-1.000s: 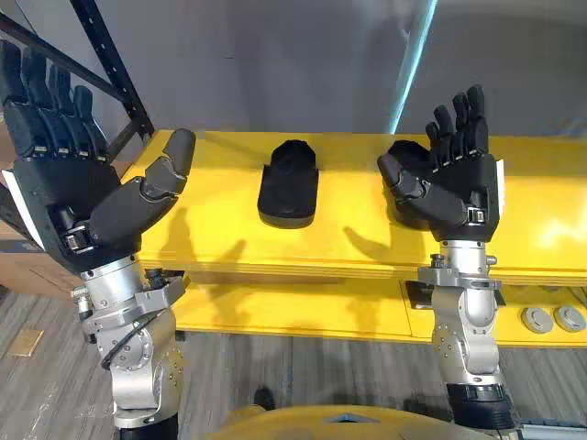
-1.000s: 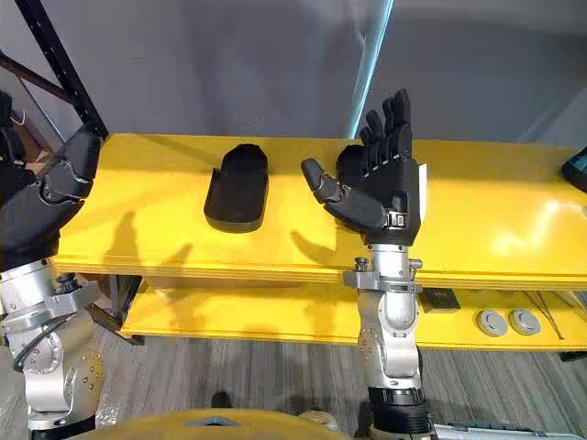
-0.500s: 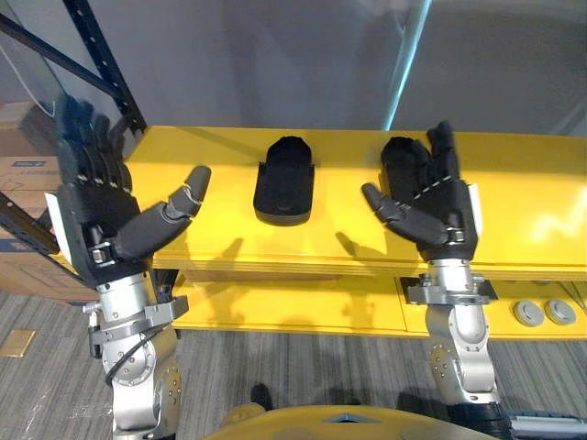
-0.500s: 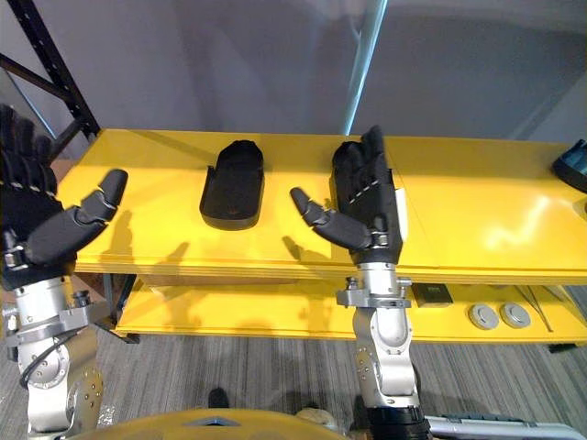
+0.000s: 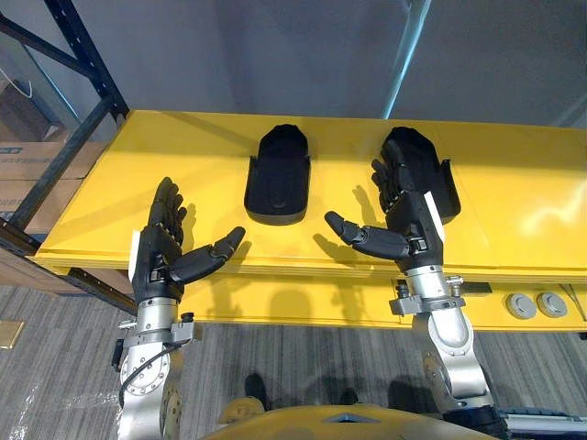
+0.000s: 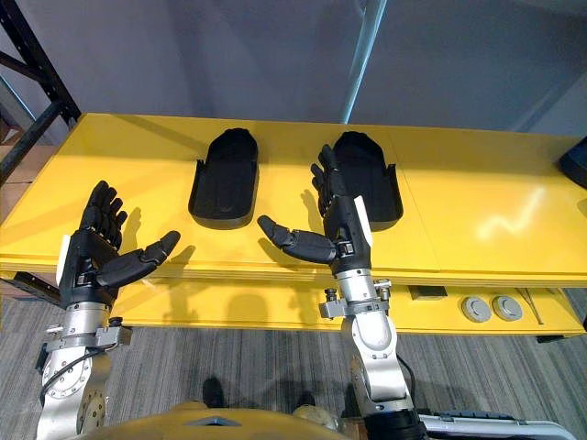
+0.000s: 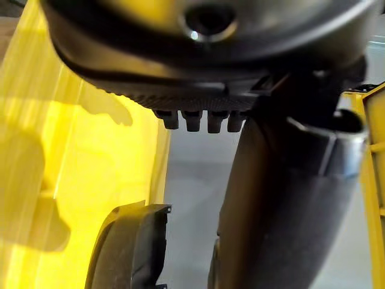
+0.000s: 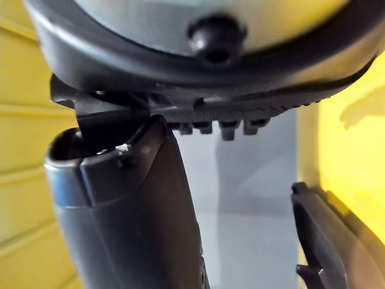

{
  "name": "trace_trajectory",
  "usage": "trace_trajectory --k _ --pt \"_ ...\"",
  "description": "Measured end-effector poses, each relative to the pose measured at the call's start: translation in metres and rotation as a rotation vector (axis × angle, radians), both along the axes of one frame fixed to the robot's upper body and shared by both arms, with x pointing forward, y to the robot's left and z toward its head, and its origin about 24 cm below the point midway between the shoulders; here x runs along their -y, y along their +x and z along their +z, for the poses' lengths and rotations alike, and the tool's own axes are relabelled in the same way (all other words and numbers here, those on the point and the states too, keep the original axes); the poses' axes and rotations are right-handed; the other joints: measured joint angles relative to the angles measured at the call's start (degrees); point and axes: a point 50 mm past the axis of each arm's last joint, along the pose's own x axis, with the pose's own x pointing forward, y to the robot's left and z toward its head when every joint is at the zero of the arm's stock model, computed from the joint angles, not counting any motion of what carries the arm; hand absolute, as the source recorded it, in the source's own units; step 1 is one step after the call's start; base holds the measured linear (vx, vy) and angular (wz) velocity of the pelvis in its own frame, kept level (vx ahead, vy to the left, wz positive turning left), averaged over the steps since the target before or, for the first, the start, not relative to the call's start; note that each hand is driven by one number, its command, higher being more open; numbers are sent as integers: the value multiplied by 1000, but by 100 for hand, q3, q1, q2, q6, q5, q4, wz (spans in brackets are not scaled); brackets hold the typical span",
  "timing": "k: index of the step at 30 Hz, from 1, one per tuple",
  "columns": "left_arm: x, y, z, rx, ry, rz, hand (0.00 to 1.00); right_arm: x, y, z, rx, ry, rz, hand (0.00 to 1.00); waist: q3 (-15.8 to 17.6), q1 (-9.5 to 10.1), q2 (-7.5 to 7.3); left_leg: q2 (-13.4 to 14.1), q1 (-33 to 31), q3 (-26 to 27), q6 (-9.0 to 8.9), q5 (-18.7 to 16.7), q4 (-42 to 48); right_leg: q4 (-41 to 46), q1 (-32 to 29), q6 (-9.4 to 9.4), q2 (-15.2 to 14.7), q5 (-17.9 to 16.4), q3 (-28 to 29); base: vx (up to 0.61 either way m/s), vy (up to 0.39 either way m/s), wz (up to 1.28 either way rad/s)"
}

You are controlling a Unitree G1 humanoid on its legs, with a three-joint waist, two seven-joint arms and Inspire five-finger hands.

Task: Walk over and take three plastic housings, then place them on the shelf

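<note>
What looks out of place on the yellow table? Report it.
The left housing and the right housing lie flat, side by side on the yellow table. Nothing looks spilled or damaged. Only oddity: the task wants three, and two lie here.

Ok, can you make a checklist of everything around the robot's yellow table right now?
Surface: yellow table, shiny.
Job's things: two black plastic housings lie side by side, apart: left housing and right housing. Neither is held.
Clutter: round grey discs on the lower ledge at the right.
Robot hands: left robot hand open at the table's front edge; right robot hand open, by the right housing's near end.
Cables: a black one on the left robot arm's wrist, a thin white one by the rack at the left.
Surroundings: black rack frame and cardboard boxes at the left; grey floor.
</note>
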Motion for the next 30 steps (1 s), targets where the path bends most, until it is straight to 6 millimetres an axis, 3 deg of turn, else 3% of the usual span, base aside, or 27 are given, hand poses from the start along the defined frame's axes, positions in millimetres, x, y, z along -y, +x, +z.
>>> trace_trajectory --k 6,30 --pt "0 1 -21 -96 -42 -19 100 -3 -1 0 0 -32 60 100 82 -36 138 4 -36 80 -48 -67 -2 -3 -94 -54 -3 -42 72 -13 8 -6" --pt "24 13 -32 -140 -82 -195 100 -10 -3 -2 -7 -16 127 100 74 -151 211 -3 105 240 -14 -83 0 64 -77 -13 -17 -15 253 4 1 -3"
